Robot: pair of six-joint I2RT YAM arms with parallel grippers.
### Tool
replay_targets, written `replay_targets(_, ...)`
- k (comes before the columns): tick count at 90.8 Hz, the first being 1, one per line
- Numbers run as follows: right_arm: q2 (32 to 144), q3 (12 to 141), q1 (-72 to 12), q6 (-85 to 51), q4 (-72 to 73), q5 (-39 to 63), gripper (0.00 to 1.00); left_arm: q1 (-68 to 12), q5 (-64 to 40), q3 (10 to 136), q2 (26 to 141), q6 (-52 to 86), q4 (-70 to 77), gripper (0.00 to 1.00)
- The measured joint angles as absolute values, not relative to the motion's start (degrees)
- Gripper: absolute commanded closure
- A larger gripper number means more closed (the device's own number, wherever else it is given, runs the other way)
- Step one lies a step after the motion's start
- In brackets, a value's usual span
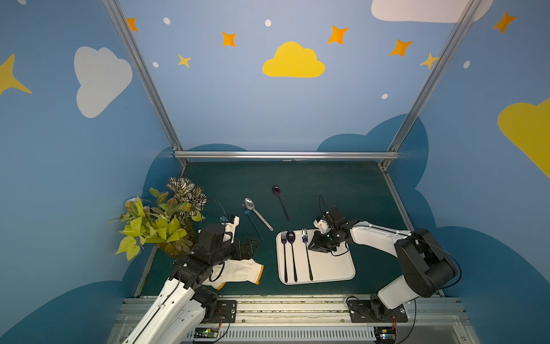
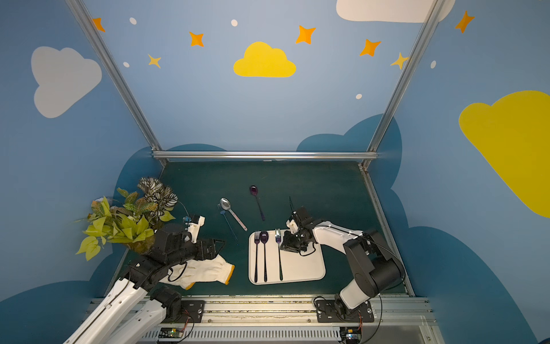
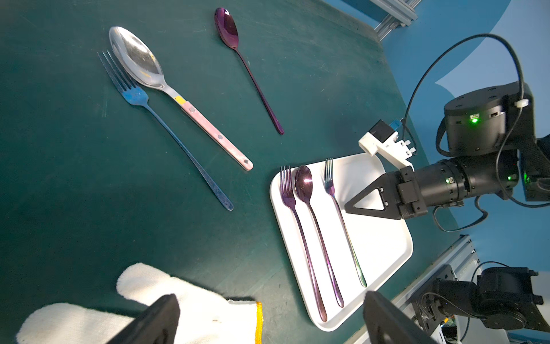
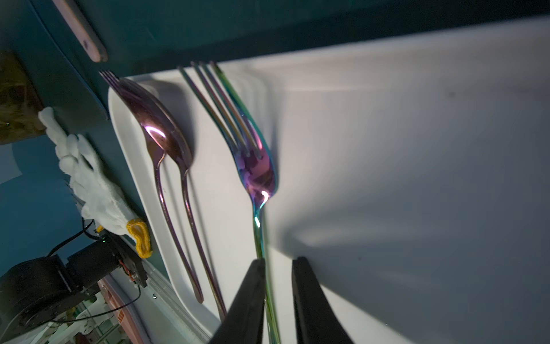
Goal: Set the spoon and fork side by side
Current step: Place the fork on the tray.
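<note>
Right wrist view, low centre — right gripper (image 4: 278, 263) hung slack round the fork (image 4: 257, 172); lifting crooked could skew it. Left gripper (image 3: 269, 300) gaped empty.

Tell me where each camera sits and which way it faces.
Top views: high over the arm bases, looking down and forward at the table and tray; left arm, right arm, left gripper, right gripper show.
Left wrist: on the left arm, facing across the table toward the tray; own fingers and right gripper show.
Right wrist: on the right arm, low over the tray, looking along the rainbow fork; own fingers straddle its handle.
Shared by wrist views: tray, its purple spoon, glove.
</note>
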State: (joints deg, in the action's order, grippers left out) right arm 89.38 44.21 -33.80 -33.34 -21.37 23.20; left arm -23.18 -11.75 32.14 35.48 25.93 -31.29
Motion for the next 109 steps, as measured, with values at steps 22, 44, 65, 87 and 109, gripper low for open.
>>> replay_targets(22, 85.84, 52.49, -43.38, -35.27, -34.35, 10.2, 0.66, -23.14, -11.44, 32.14, 34.65, 25.93, -31.33, 0.0)
replay_targets(44, 87.5, 57.43, -51.66, -41.87, -43.72, 0.08, 0.62, -23.09, -7.64, 32.14, 32.4, 26.09, -33.17, 0.0)
replay_targets(65, 95.02, 64.58, -54.78, -43.09, -48.36, -3.79, 0.61, -23.07, -2.04, 32.93, 30.26, 26.11, -36.73, 0.0)
replay_targets(87, 103.0, 81.34, -55.94, -38.57, -52.62, -7.25, 0.54, -23.07, 5.48, 35.81, 28.01, 25.93, -40.75, 0.0)
replay_targets(109, 115.83, 100.01, -52.58, -30.7, -54.61, -9.34, 0.55, -22.98, 9.47, 35.81, 25.69, 26.09, -42.19, 0.0)
